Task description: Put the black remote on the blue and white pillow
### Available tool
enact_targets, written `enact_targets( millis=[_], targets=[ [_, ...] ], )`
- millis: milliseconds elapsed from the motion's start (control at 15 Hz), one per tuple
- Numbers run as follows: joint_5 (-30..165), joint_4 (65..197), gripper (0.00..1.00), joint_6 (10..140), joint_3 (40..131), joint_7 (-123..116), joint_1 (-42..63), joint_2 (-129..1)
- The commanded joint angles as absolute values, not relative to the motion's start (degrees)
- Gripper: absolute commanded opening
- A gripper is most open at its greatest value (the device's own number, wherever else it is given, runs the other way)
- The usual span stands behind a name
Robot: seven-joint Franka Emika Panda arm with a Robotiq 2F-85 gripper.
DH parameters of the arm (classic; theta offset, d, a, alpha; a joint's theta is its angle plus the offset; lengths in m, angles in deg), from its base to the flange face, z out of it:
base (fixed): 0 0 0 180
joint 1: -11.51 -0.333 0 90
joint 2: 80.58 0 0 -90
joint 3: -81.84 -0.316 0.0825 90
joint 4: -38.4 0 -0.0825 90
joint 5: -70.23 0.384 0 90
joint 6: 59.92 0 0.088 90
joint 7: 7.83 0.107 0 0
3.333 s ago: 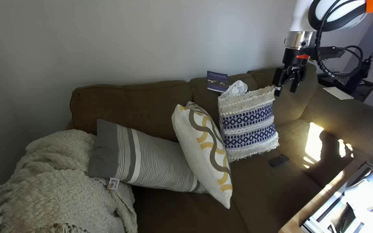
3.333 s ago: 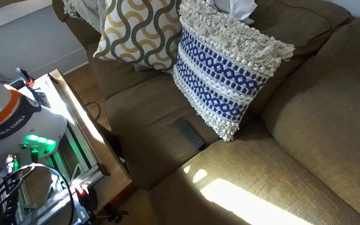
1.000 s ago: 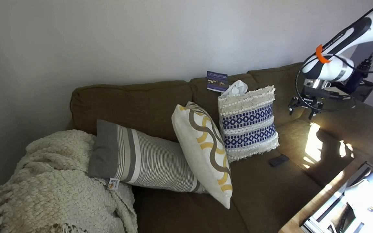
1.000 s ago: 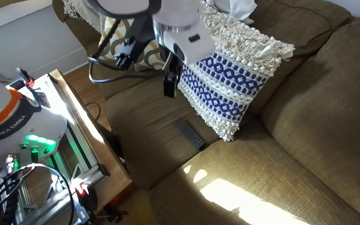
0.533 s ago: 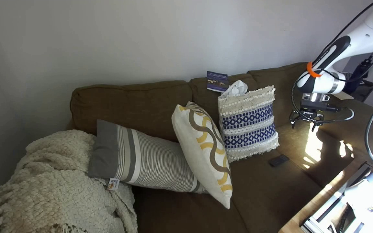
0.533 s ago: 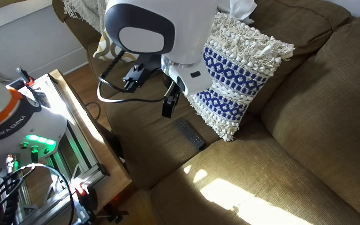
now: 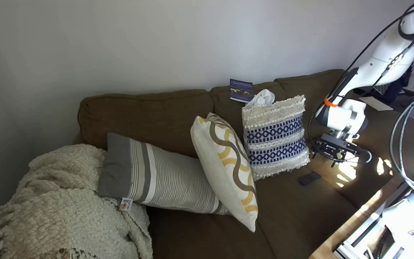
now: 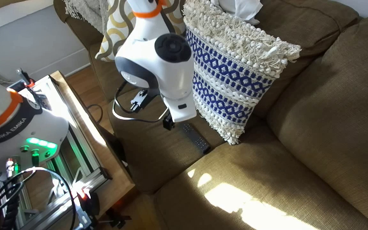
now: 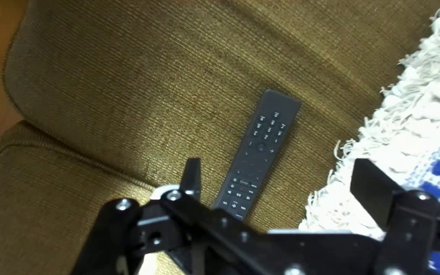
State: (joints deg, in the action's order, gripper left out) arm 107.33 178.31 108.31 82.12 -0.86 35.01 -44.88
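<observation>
Evidently near pickup but with grasp, lift and placement left, hovers with the gripper (image 9: 277,177) spread wide, holding nothing; has the black remote (image 9: 258,152) below the jaws, lying ungrasped on the sofa (image 9: 128,76), and, beyond one jaw, the blue and white pillow (image 9: 414,133), awaiting delivery.

Three views share the black remote (image 9: 257,151)
In an exterior view, toward the far wall (image 7: 156,46), seemingly from above; in an exterior view, nearer, down over the sofa (image 8: 158,156); wrist view nearest, looking down.
</observation>
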Motion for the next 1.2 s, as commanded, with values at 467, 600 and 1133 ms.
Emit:
enact_targets(
  millis=[467, 600, 1133],
  targets=[
    [105.7, 151.4, 1.00, 119.4, 75.9, 1.0, 43.7, -10.8],
    [104.3, 147.0, 1.00, 119.7, 75.5, 2.0, 43.4, -6.8],
    [101.0, 142.8, 0.60, 117.8, 75.6, 3.9, 42.8, -3.7]
  ],
)
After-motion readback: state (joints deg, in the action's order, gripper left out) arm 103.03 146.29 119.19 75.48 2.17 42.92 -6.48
